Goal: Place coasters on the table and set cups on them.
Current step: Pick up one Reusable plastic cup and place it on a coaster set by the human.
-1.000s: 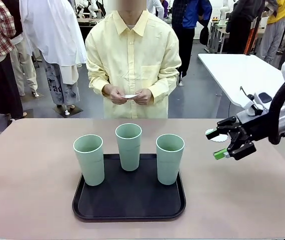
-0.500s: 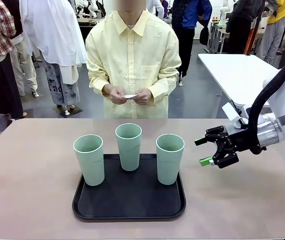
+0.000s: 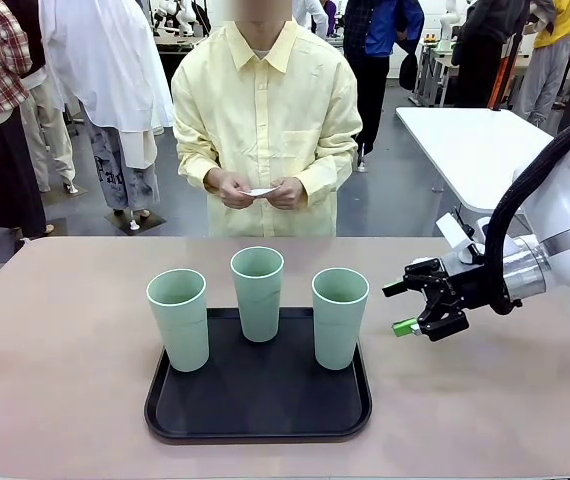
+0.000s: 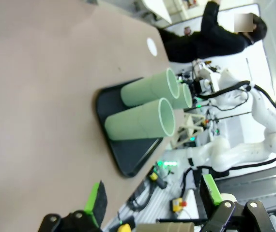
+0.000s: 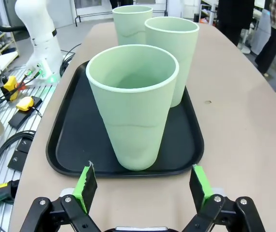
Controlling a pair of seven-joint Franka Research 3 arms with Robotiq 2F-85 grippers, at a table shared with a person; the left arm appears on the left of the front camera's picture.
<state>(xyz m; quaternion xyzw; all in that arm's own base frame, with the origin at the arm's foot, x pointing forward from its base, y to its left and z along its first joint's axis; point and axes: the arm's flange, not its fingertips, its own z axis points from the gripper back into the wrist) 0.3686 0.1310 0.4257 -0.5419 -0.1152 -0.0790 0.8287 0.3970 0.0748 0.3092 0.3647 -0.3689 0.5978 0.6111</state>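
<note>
Three mint-green cups stand on a black tray [image 3: 258, 405]: the left cup [image 3: 178, 318], the middle cup [image 3: 257, 293] and the right cup [image 3: 339, 317]. My right gripper [image 3: 396, 308] is open, just right of the right cup and level with its middle. In the right wrist view that cup [image 5: 133, 106] stands straight ahead of the open gripper [image 5: 142, 186], not between the pads. One white coaster [image 4: 151, 46] lies on the table [image 3: 65, 380]. The person holds more coasters [image 3: 262, 192] in both hands. My left gripper [image 4: 152, 198] is open and holds nothing.
The person stands at the far edge of the table, behind the tray. A white glossy table [image 3: 475, 140] stands at the back right. Bare tabletop lies left, right and in front of the tray.
My right gripper has moved left and slightly down, from above a coaster at the right toward the right cup. The cups and the person's hands have not moved.
</note>
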